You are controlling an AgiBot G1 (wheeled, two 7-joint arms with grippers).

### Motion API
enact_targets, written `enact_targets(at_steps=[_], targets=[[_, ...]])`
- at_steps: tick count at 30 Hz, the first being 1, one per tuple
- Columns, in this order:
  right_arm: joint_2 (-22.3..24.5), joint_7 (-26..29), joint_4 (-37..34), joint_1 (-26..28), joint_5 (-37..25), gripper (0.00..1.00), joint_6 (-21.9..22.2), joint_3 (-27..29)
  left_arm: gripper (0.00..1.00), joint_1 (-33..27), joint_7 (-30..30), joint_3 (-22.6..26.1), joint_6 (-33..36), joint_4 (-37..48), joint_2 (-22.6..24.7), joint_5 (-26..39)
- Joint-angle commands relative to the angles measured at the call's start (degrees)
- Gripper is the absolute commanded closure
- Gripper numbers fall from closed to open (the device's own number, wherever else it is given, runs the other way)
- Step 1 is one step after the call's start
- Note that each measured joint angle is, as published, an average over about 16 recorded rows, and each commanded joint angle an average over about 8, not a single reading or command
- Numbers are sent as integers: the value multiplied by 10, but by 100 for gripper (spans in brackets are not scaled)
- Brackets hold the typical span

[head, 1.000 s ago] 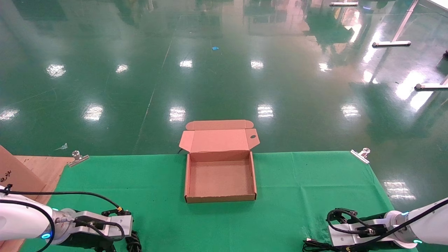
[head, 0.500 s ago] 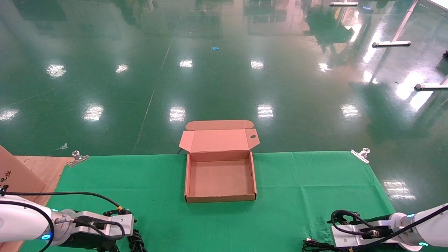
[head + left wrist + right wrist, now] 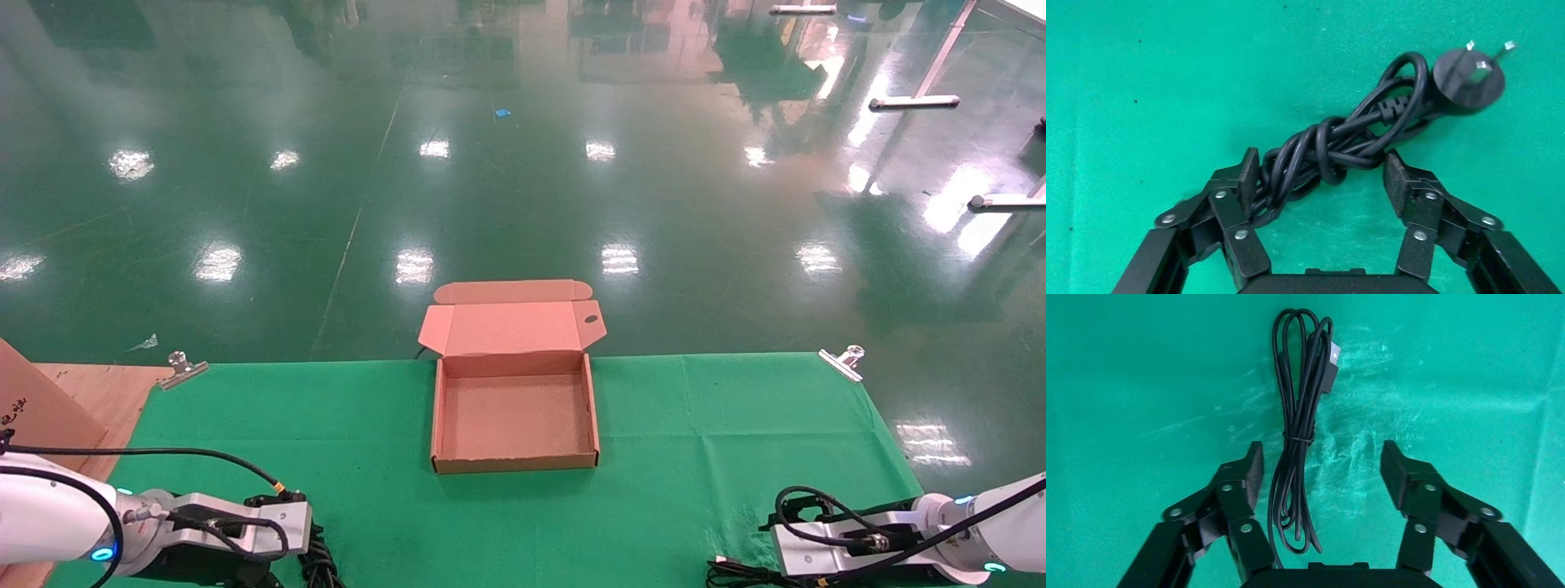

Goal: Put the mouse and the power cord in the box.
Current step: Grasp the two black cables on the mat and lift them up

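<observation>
At the table's near left corner the left gripper straddles the twisted cord, fingers wide, and should close askew on the bundle's middle, while the right gripper, also wide, hovers over a thin cable near the near right corner, box empty between.

Looks like a factory hall or robot lab: glossy green epoxy floor, clip-fastened green cloth over the tabletop, lower frame.

Green cloth, two metal clips
</observation>
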Motion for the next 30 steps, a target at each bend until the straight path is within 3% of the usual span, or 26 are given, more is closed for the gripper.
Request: enact_targets(at_steps=[1, 30], targets=[[1, 0, 0, 1, 0, 100, -3, 0, 100, 1, 0, 0, 2, 0, 0, 0], [10, -2, 0, 8, 7, 100, -32, 5, 100, -6, -1, 1, 25, -1, -3, 1]])
